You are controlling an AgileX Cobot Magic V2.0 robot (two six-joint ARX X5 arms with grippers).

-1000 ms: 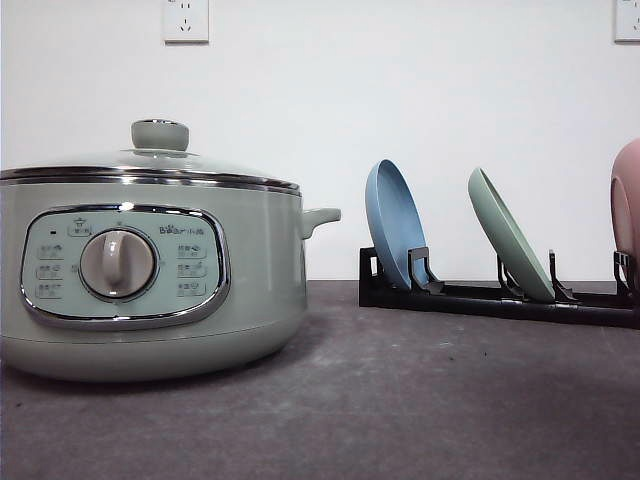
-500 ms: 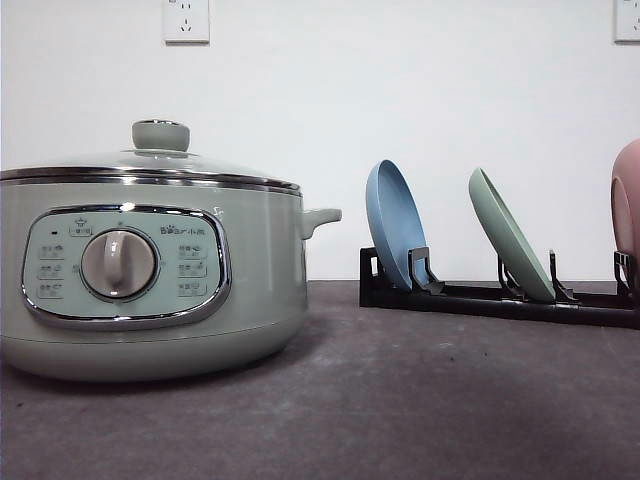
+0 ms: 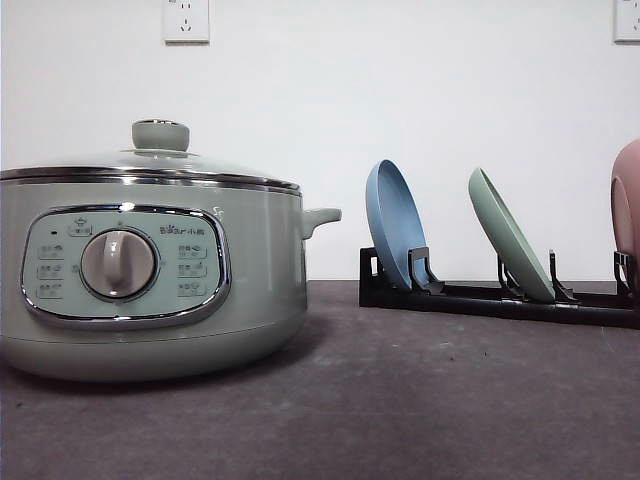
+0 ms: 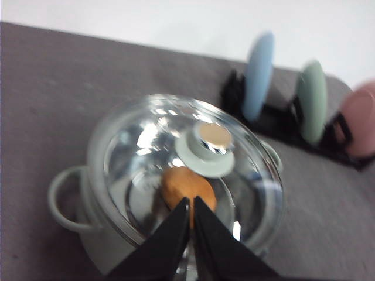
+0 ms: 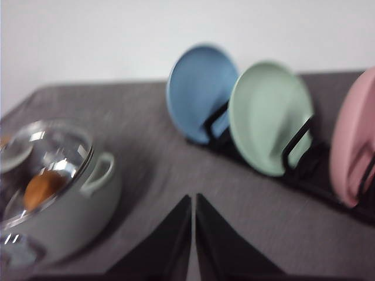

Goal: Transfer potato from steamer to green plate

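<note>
We've got the potato (image 4: 186, 188) sitting inside the steamer (image 3: 150, 270) under its glass lid (image 4: 181, 170). Green plate (image 3: 510, 235) stands in the rack (image 3: 495, 298) beside it. Left gripper (image 4: 191, 206) and right gripper (image 5: 193, 202) are both pinched closed, holding nothing.

White wall (image 3: 420, 100), two sockets (image 3: 186, 20), dark grey tabletop (image 3: 400, 400).

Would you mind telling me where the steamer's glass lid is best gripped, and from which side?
Grip the green knob at the centre of the glass lid, coming straight down from above. The lid sits flat on the steamer, the knob stands up proud of the dome, and the smooth glass offers no other hold.
</note>
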